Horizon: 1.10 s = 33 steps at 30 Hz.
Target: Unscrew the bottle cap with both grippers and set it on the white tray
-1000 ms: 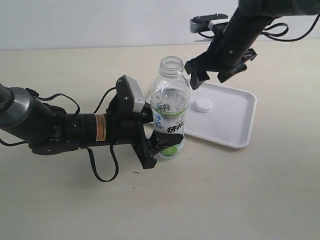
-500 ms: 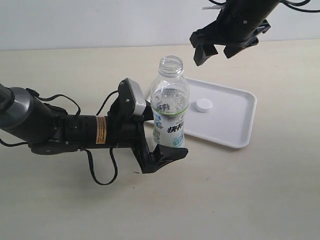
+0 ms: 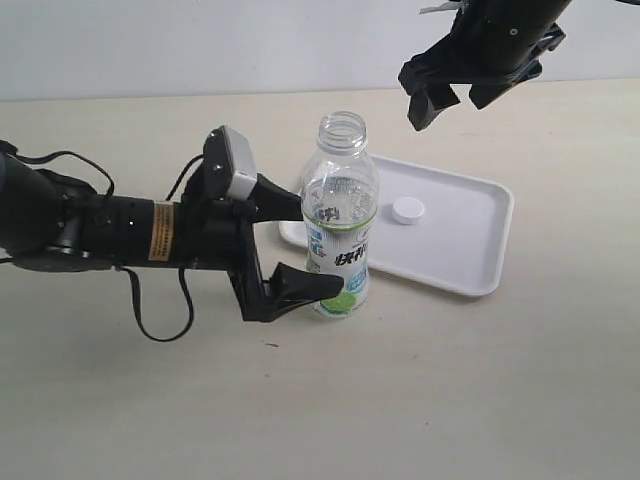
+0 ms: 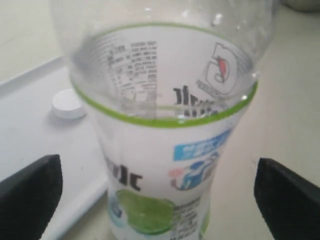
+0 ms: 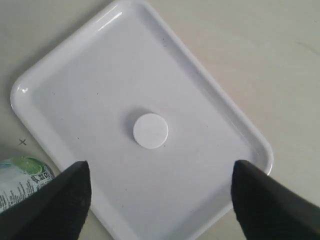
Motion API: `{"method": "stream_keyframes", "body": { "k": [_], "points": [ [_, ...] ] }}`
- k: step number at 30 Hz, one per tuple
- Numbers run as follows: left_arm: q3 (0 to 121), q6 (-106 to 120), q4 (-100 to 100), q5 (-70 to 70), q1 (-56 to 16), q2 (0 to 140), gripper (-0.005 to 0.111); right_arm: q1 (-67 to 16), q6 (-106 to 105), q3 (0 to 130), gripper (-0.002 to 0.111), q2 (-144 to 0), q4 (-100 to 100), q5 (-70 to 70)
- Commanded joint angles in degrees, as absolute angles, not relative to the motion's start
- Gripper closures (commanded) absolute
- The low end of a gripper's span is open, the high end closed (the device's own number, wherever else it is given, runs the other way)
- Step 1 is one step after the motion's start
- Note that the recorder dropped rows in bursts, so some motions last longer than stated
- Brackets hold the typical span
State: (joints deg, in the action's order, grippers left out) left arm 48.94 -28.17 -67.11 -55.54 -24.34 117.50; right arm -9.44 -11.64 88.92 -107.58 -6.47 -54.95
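The clear bottle (image 3: 340,215) stands upright on the table with its neck open and no cap on it. My left gripper (image 3: 298,243) is open just left of the bottle, its fingers clear of the label. In the left wrist view the bottle (image 4: 165,130) fills the frame between the spread fingers. The white bottle cap (image 3: 407,210) lies flat on the white tray (image 3: 470,250). My right gripper (image 3: 455,98) hangs open high above the tray, empty. From the right wrist view the cap (image 5: 150,130) sits mid-tray (image 5: 200,95).
The tray lies right of the bottle, touching or nearly touching its base. Black cables (image 3: 160,310) loop off the left arm onto the table. A pale wall (image 3: 200,45) backs the beige table.
The left gripper has let go of the bottle and drawn back to the left. The right gripper has risen higher and moved right, away from the tray. The cap stays on the tray.
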Motion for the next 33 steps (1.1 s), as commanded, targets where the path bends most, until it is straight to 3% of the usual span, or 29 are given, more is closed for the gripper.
{"method": "stream_keyframes", "body": {
  "k": [1, 7, 11, 16, 18, 21, 24, 25, 33],
  "points": [
    [48.83, -34.19, -71.72, -56.13, -19.82, 114.65, 0.002, -9.54, -11.69, 89.00, 0.034, -107.03, -5.81, -55.19],
    [48.83, -40.76, -78.98, -58.88, -12.39, 112.05, 0.002, -9.54, -11.69, 89.00, 0.034, -107.03, -4.28, -55.19],
    [48.83, -43.41, -81.81, -69.96, -5.28, 110.94, 0.002, -9.54, -11.69, 89.00, 0.034, -106.18, -3.73, -55.08],
    [48.83, -48.86, -83.20, -69.96, 2.33, 108.14, 0.006, -8.84, -11.69, 89.00, 0.036, -101.88, -2.40, -53.76],
    [48.83, -50.34, -86.00, -69.96, 4.83, 106.99, 0.016, -7.61, -11.69, 88.88, 0.041, -98.78, -2.53, -53.00],
    [48.83, -53.39, -87.26, -69.96, 7.09, 105.97, 0.047, -5.29, -11.69, 88.88, 0.062, -93.61, -3.53, -52.90],
    [48.83, -59.69, -86.23, -69.96, 7.72, 105.88, 0.100, -2.66, -13.40, 88.88, 0.098, -88.56, -6.25, -54.30],
    [48.83, -61.91, -86.23, -69.96, 7.60, 105.88, 0.105, -1.90, -13.40, 88.88, 0.108, -86.79, -6.99, -54.39],
    [48.83, -73.54, -87.75, -69.96, 5.98, 105.73, 0.104, -0.86, -12.09, 88.88, 0.108, -73.90, -10.50, -60.09]
  ]
}}
